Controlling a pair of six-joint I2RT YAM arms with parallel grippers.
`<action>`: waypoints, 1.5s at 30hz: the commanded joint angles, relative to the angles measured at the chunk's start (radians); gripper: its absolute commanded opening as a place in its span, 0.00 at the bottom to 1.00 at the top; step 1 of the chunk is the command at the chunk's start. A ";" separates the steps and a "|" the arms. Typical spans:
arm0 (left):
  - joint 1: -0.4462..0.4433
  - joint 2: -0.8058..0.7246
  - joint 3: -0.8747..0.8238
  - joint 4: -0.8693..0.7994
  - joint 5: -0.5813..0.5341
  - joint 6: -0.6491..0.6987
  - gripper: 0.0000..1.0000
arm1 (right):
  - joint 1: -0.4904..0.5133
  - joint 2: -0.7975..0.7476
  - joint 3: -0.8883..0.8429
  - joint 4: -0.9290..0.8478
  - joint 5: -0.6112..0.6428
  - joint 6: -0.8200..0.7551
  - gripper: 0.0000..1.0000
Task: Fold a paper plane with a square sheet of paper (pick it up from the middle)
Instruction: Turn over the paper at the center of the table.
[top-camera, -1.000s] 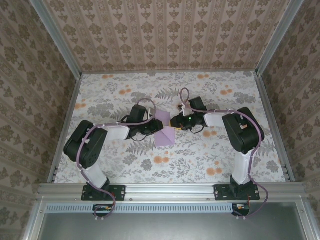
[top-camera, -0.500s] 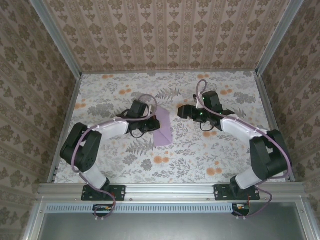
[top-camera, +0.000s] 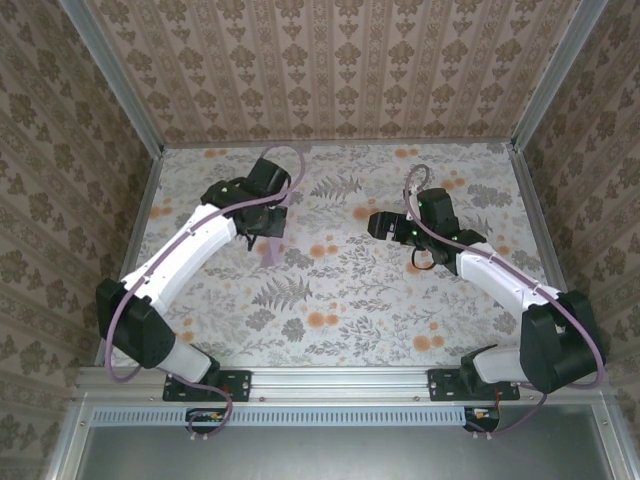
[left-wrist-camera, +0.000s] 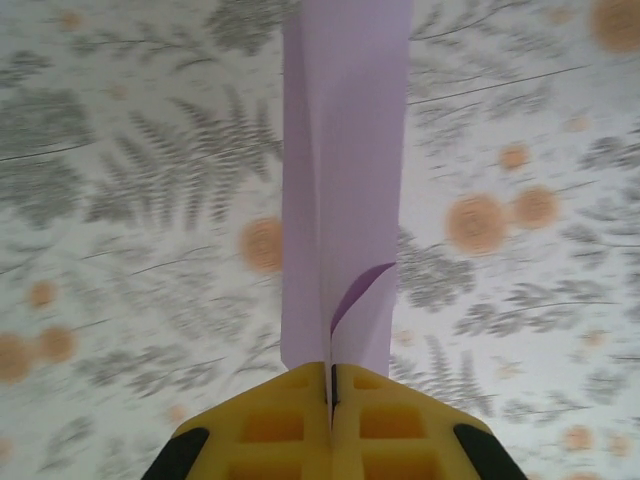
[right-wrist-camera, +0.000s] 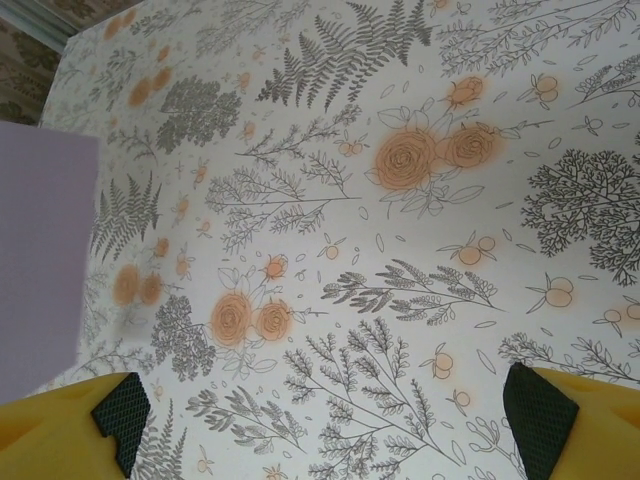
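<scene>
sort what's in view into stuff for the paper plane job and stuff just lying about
For the job: folded lilac paper, left gripper shut on it, right gripper open.
Just there: floral table cover, patterned walls.

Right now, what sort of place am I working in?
Probably a staged robot test cell: floral-print tabletop, damask-wallpapered panel walls in silver aluminium framing, two white-and-black robot arms bolted at the near edge.

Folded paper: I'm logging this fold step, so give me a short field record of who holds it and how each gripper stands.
item: lilac paper, folded into a narrow strip with a centre crease
held by: left gripper, shut on one end of the strip
other arm: right gripper, open, holding nothing, apart from the paper
surface: floral table
</scene>
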 joint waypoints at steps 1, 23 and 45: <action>-0.037 0.081 0.075 -0.197 -0.267 0.009 0.06 | -0.006 -0.019 -0.012 -0.028 0.044 -0.021 0.96; -0.220 0.666 0.301 -0.184 -0.311 -0.073 0.07 | -0.055 0.008 -0.006 -0.072 0.109 0.002 0.96; -0.118 0.500 0.041 0.256 0.293 -0.061 0.48 | -0.079 0.085 0.006 -0.066 0.059 0.045 0.95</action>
